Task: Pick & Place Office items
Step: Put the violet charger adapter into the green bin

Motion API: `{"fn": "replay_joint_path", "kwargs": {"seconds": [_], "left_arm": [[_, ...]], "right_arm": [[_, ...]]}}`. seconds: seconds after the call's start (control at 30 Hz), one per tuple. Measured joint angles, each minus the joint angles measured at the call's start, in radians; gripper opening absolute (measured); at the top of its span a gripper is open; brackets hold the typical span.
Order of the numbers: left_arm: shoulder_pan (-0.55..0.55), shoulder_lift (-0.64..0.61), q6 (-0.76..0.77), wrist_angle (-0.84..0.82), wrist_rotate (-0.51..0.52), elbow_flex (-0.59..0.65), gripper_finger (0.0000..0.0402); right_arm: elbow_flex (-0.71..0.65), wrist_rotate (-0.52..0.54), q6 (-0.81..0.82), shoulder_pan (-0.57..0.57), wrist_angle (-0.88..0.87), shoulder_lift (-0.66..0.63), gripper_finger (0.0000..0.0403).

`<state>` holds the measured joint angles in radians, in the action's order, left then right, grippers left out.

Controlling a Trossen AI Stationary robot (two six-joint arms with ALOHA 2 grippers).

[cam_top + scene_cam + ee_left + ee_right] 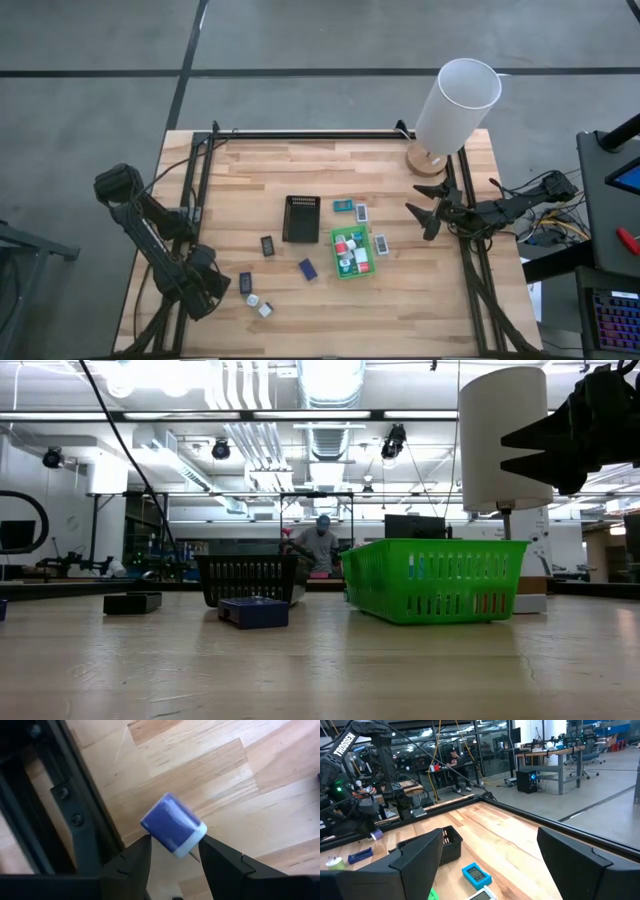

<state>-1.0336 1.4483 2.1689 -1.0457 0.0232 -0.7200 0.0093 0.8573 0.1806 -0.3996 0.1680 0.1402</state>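
Bright green slotted plastic tray (353, 252) mid-table holds several small white, red and teal office items (350, 247); black ribbed rectangular tray (300, 218) just left of it, contents unclear. Left pincer (175, 851) at near-left table edge grips a small blue-and-white block (172, 824); right pincer (425, 221) hangs wide open, holding nothing, right of the trays.

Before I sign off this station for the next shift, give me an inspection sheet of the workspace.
Surface: wooden table, bare between items.
Job's things: small pieces fill the green tray; others lie loose, including a teal packet.
Clutter: black tray; white lamp at the far right corner.
Grippers: left gripper shut on a blue-and-white block; right gripper open, raised right of the green tray.
Cables: bundle off the right edge.
Surroundings: person beyond the table.
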Motion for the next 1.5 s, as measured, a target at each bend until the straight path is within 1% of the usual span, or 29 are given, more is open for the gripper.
{"fn": "replay_joint_path", "kwargs": {"seconds": [0.2, 0.5, 0.73, 0.93, 1.07, 1.33, 1.5], "left_arm": [[0.000, 0.000, -0.002, 0.041, 0.033, 0.025, 0.0170], [0.019, -0.001, -0.047, 0.051, 0.134, 0.036, 0.0170], [0.089, -0.002, -0.163, 0.100, 0.206, 0.038, 0.0170], [0.186, -0.003, -0.323, 0.142, 0.268, 0.038, 0.0170], [0.268, -0.003, -0.458, 0.198, 0.283, 0.038, 0.0170], [0.443, -0.003, -0.759, 0.353, 0.288, 0.038, 0.0170], [0.511, -0.003, -0.949, 0.505, 0.259, 0.038, 0.0170]], "right_arm": [[0.000, 0.000, 0.000, 0.000, 0.000, 0.000, 0.0324], [0.000, 0.000, 0.000, 0.000, 0.000, 0.000, 0.0313], [0.000, 0.000, 0.000, 0.000, 0.000, 0.000, 0.0319], [0.000, 0.000, 0.000, 0.000, 0.000, 0.000, 0.0325], [0.000, 0.000, 0.000, 0.000, 0.000, 0.000, 0.0321], [0.000, 0.000, 0.000, 0.000, 0.000, 0.000, 0.0313], [0.000, 0.000, 0.000, 0.000, 0.000, 0.000, 0.0316]]}}
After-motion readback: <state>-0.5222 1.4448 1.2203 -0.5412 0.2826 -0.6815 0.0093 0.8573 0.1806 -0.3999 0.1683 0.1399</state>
